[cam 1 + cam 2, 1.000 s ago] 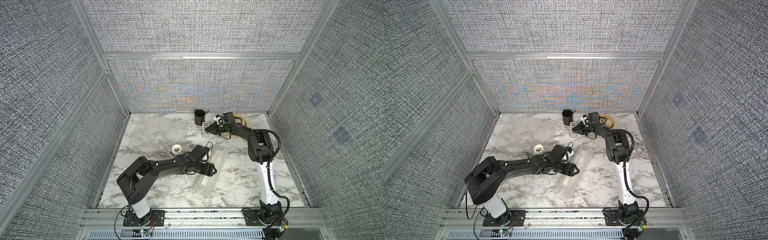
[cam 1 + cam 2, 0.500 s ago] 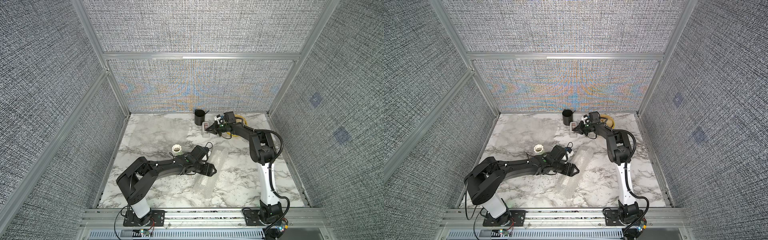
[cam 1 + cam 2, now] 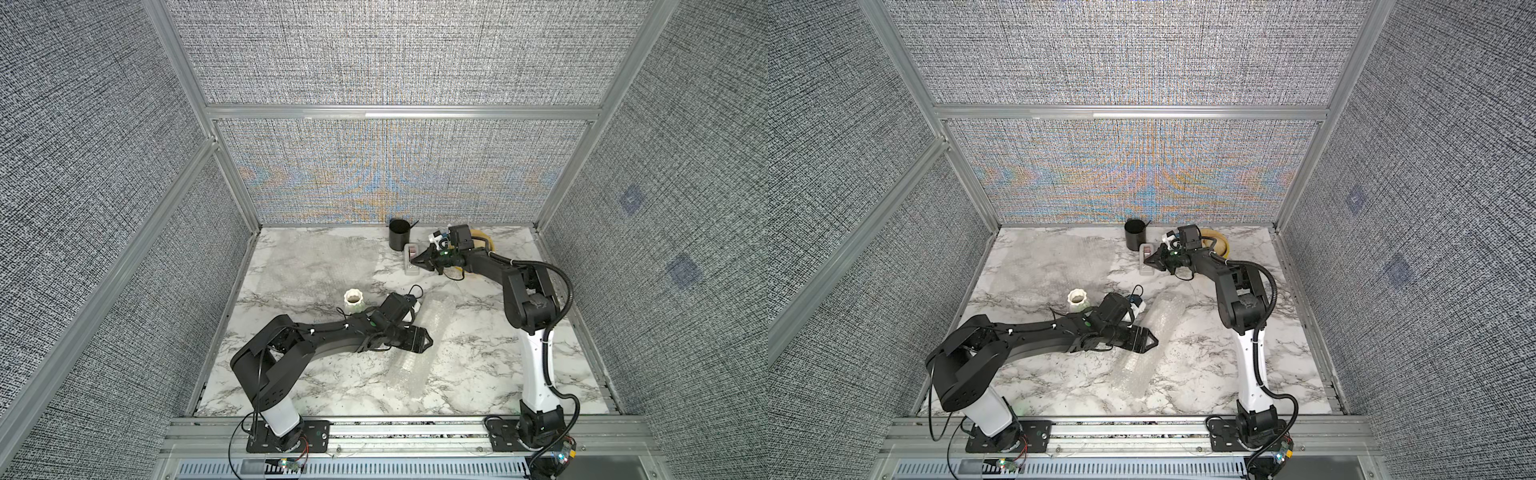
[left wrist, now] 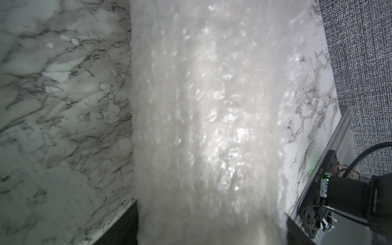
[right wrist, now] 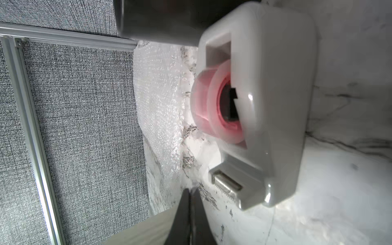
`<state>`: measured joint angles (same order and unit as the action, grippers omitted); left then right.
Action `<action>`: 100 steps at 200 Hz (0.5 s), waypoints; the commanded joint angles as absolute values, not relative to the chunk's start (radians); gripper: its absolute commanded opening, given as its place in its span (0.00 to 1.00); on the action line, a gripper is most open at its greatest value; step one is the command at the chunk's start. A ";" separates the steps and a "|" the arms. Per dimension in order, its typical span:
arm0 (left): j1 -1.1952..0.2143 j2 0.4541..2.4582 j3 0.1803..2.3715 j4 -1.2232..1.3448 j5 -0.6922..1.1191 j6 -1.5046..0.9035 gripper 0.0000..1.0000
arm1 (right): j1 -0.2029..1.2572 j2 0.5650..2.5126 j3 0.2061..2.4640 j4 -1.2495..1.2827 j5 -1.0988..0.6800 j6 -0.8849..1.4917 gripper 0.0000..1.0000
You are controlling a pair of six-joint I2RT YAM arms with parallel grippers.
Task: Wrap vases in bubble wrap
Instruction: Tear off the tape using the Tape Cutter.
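The left hand (image 3: 427,344) is straddling a roll (image 3: 409,374) of bubble wrap on the marble counter (image 3: 478,365). Its fingers (image 4: 118,228) are spreading wide and bearing on both flanks, apparently clamping it. A whitish core is showing through in the wrist view, probably the tall vase, though that is a guess. The right hand (image 5: 190,196), pinched fully closed, is sitting at the tape dispenser (image 5: 275,106) with its tips just beside the toothed cutter (image 5: 226,182). Whether a tape end is caught between them cannot be told. From that hand the roll is lying well apart, back toward the robot's base and over toward the left arm. Its long axis is running slantwise across the left hand's fingers, and its farther end is the one nearer the right hand. The left hand is on the roll and the right hand is well off it, so any tape is looking at a trip over bare counter, with nothing standing in between. The short vase (image 3: 354,301) is standing upright and unwrapped behind the left wrist, on the side away from the right hand. A flat sheet (image 3: 1059,257) is lying beyond it, and a black cup (image 3: 399,235) is standing just past the right hand's tips. The roll's near end is lying close to the counter's front edge.
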<state>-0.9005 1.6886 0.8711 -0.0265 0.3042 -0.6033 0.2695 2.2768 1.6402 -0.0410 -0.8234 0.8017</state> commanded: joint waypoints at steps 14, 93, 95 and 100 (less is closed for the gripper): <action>-0.897 1.701 0.843 -0.248 0.190 -0.597 0.60 | 0.281 2.239 1.561 0.009 -0.861 0.811 0.00; -0.898 1.708 0.848 -0.250 0.196 -0.594 0.60 | 0.300 2.254 1.516 -0.048 -0.770 0.737 0.00; -0.898 1.708 0.848 -0.249 0.196 -0.594 0.60 | 0.300 2.256 1.517 -0.049 -0.765 0.736 0.00; -0.898 1.706 0.845 -0.248 0.196 -0.594 0.60 | 0.300 2.256 1.519 -0.055 -0.757 0.730 0.00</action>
